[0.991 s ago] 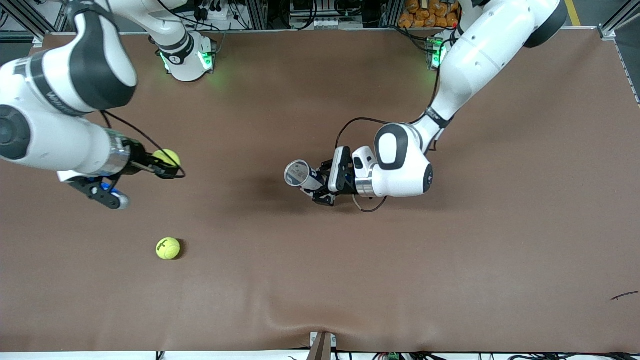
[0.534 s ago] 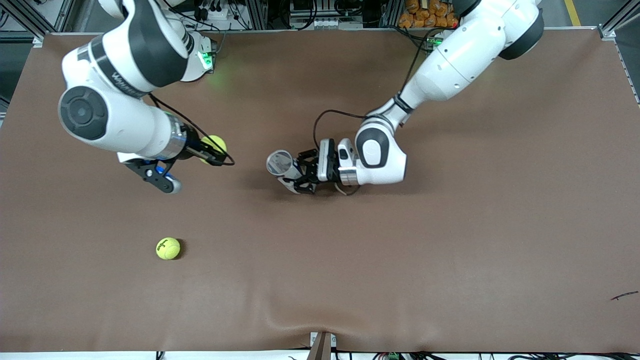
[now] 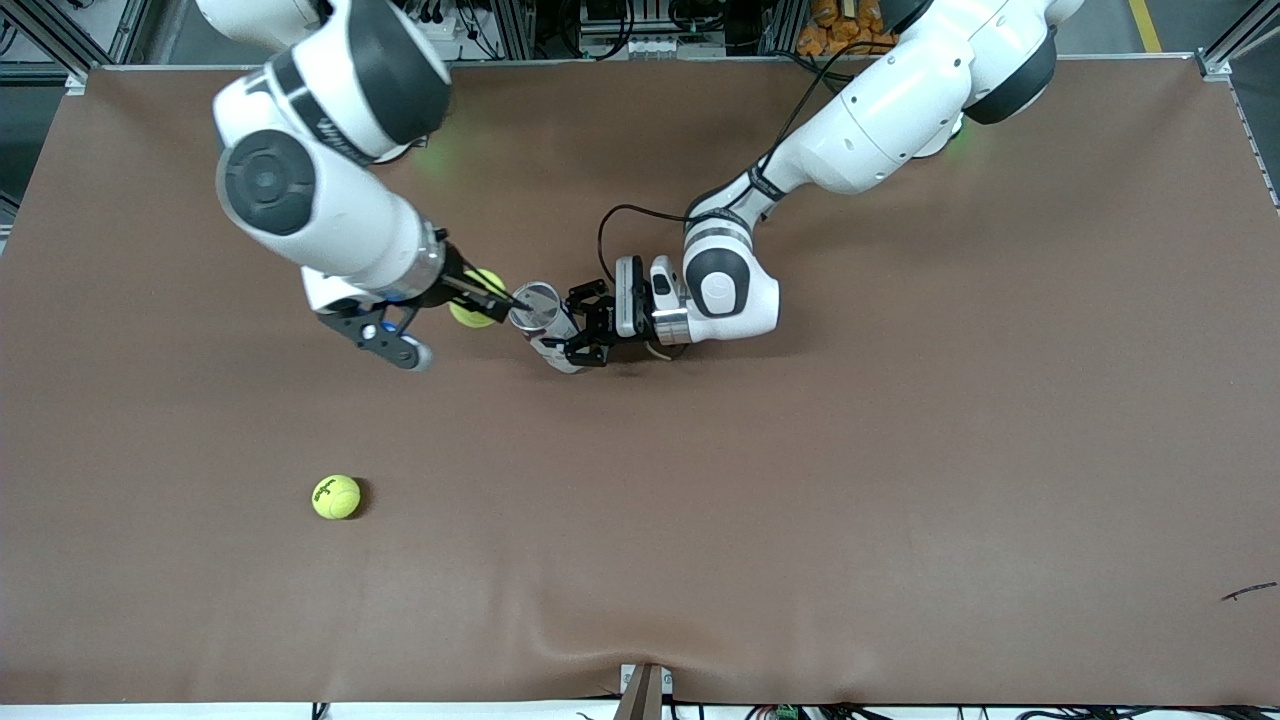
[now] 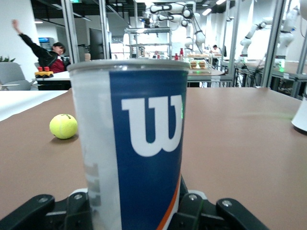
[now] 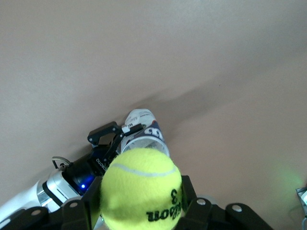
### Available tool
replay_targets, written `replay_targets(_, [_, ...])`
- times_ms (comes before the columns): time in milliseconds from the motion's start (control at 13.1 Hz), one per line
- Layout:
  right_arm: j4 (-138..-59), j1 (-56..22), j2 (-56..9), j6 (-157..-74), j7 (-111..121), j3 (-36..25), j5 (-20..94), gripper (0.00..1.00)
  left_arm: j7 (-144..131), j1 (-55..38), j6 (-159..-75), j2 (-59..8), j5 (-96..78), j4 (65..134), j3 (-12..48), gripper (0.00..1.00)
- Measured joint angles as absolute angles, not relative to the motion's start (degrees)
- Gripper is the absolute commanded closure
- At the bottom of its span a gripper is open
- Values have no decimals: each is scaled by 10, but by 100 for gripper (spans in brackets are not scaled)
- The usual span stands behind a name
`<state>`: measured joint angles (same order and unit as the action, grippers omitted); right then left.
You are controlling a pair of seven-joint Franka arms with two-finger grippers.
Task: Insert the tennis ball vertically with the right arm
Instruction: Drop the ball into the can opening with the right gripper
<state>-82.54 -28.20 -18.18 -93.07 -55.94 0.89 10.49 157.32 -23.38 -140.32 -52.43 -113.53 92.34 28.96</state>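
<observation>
Carrying a fuzzy yellow-green tennis ball (image 3: 474, 298), the right tool (image 3: 490, 296), clamped on it, has swung beside the clear blue-labelled ball can (image 3: 545, 322) gripped upright over the brown worktop (image 3: 900, 480) by the left tool (image 3: 578, 328), insertion seemingly imminent.

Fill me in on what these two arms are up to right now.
The left gripper is shut on an upright ball can, open end up, in the middle of the table. The right gripper is shut on a tennis ball and has it right beside the can's mouth, not yet inside. A second ball lies loose on the table, nearer the front camera, toward the right arm's end.
</observation>
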Motion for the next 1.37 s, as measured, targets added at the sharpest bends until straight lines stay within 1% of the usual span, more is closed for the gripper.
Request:
replay_targets(229, [-833,-327,-196,-932,-596,9,97,65,1575,-235,-1400,-526,-1150,923,289,47])
replay_targets(457, [-868,-353,-208,-932,-616,9,69,65,1575,-235,-1395,-527,-1150,924,288,46])
replay_targets(610, [-884,-362,-214,-937,-625,9,48,65,1575,-234,-1394,-527,-1150,924,288,45])
replay_targets(915, [-885,-363,-227,-962,-641,5,34,65,1575,-233,-1391,-527,-1150,926,287,45])
replay_targets(1067, [-885,-363,-229,-972,-644,1,33,62,1575,-233,-1391,-527,-1150,927,288,44])
replay_targets(1144, [-885,-362,-230,-975,-644,0,33,40,1575,-233,-1390,-527,-1150,927,288,44])
replay_targets(1220, [-885,-362,-232,-979,-645,-1,33,0,1575,-233,-1390,-527,-1150,927,288,42])
replay_targets(1296, [-885,-362,-235,-980,-645,-1,33,0,1575,-233,-1389,-527,-1150,928,288,38])
replay_targets(1372, [-885,-362,-238,-981,-645,-1,33,0,1575,-232,-1388,-527,-1150,929,288,37])
